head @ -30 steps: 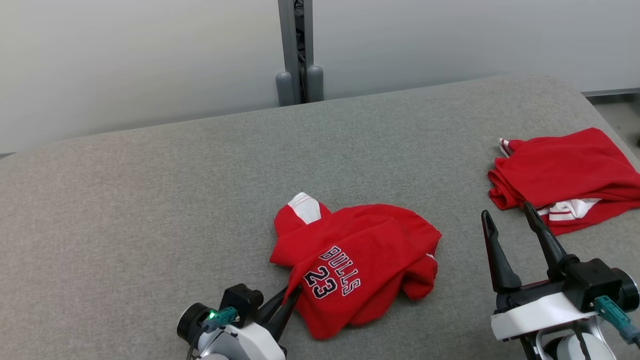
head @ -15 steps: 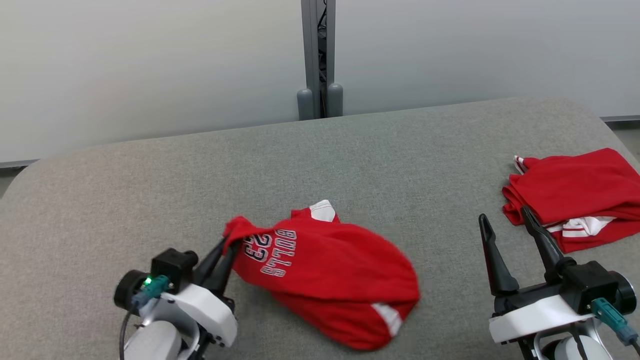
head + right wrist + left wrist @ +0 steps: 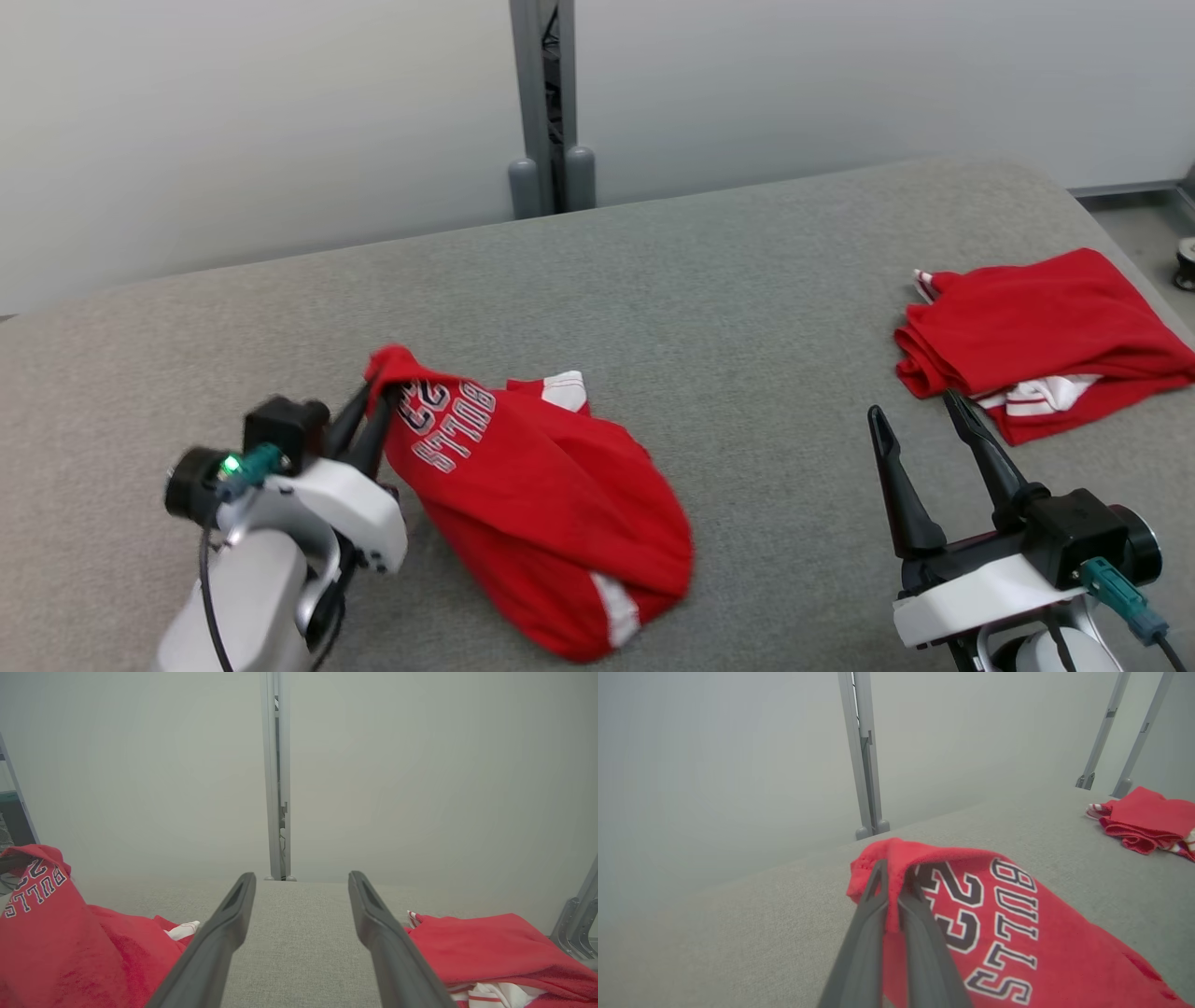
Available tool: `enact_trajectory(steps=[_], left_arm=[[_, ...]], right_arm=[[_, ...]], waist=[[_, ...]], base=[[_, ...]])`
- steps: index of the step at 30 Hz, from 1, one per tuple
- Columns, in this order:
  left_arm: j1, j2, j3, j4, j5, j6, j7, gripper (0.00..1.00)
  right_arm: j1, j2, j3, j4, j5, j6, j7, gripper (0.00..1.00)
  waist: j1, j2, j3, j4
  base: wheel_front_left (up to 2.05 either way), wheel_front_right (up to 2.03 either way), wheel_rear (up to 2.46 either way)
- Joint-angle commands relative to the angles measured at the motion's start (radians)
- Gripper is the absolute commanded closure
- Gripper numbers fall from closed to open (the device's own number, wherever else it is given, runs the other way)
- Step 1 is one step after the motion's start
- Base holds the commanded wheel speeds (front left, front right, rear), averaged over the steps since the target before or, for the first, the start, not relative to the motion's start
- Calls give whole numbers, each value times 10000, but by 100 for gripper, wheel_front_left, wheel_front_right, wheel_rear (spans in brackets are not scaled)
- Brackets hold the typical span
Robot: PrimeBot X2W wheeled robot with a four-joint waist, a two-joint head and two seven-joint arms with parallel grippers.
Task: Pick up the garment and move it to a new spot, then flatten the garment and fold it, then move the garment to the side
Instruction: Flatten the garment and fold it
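step judged in hand: the first one, pick-up and carry to a new spot; flattening, folding and setting aside are not yet done. the left gripper [image 3: 375, 406] is seen clamped shut on a bunched edge of the garment [image 3: 532, 504], beside the printed lettering. the pinched part is raised off the table [image 3: 709, 271]; the rest hangs toward 5 o'clock and lies crumpled on the grey surface. in the head view the garment is placed at about 7 o'clock from the table's middle. the right gripper [image 3: 910, 406] is held wide and empty at 4 o'clock, fingers pointing toward 12. a pile [image 3: 1036, 336] of folded red cloth is noted at 3 o'clock, just past the right fingertips and near the table's right edge. next move, as judged: the held edge is to be carried to a bare patch and lowered, then a second corner is to be taken by the right gripper so the cloth can be spread. open room: broad bare grey from 10 through 12 to 1 o'clock, and in the middle between the two red items. limits: the far edge at 12 with a post [image 3: 541, 103] behind it, rounded corners at 10 and 2. risk noted: with a single pinch the cloth may drag and bunch further, and the pile at 3 should be avoided.
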Motion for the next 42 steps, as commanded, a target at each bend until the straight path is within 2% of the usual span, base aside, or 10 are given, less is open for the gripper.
enact_trajectory(steps=[1,10,14,16,21,27,35,36,37,42], left_arm=[[-489,104,206,73,-42,182,-42,100],[-1899,746,2070,-1071,139,1268,-47,100],[-2148,888,2497,-1739,461,1499,-47,100],[-2209,811,2516,-2154,679,1395,-46,100],[-1955,174,1546,-2316,1289,740,-46,100],[-1548,-1035,-172,-1115,1932,110,-49,100],[-975,-1528,-2246,-114,1839,-267,-49,100],[-930,-1537,-2545,-150,1682,-287,-49,56],[-937,-1527,-2807,-179,1541,-239,-48,0],[-1188,-1521,-3789,-337,868,50,-49,0]], right_arm=[[-90,-24,29,5,52,-2,0,0],[-190,-9,-72,-39,65,-2,0,0],[-205,-7,-156,-69,72,-2,0,0],[-178,-4,-206,-51,70,-2,0,0],[-205,2,-151,-13,62,-2,0,0],[-444,-5,29,-62,197,-2,0,0],[-642,-3,57,-70,293,-2,1,0],[-657,-6,54,-54,299,-2,-1,0],[-687,-4,58,-41,310,-2,1,0],[-725,-5,50,-7,386,-2,1,0]], waist=[[0,0,123,-277],[0,0,227,-809],[0,0,244,-831],[0,0,254,-808],[0,0,323,-741],[0,0,615,-826],[0,0,1036,-1174],[0,0,1062,-1203],[0,0,1081,-1225],[0,0,1084,-1239]], base=[[0,0,0],[0,0,0],[0,0,0],[0,0,0],[0,0,0],[0,0,0],[0,0,0],[0,0,0],[0,0,0],[0,0,0]])
